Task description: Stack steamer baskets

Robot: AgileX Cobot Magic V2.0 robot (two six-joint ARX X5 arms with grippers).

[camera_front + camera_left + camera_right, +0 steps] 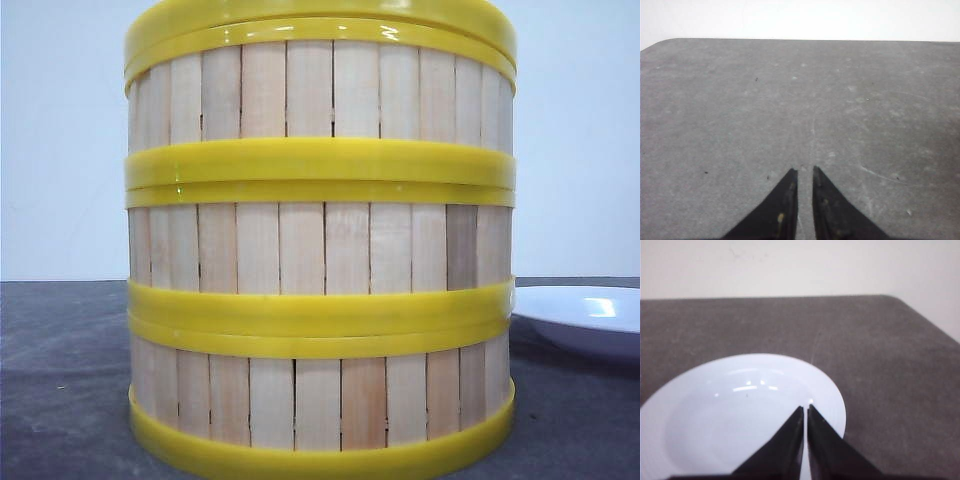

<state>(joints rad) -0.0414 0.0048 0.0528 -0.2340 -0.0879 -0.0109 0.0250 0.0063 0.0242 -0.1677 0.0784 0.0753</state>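
Note:
Three steamer baskets stand stacked in one column close to the front camera: the bottom basket [320,400], the middle basket [320,245] and the top basket [320,90]. Their walls are pale wooden slats between thick yellow rims. Neither gripper shows in the front view. In the left wrist view my left gripper [805,170] hangs over bare grey table [790,100], fingers nearly together with nothing between them. My right gripper [806,407] is shut and empty above the white plate [730,410].
The white plate [585,315] sits on the grey table [60,380] just right of the stack. A further yellow band [320,15] caps the top of the stack. The table's far edge and a rounded corner show in both wrist views.

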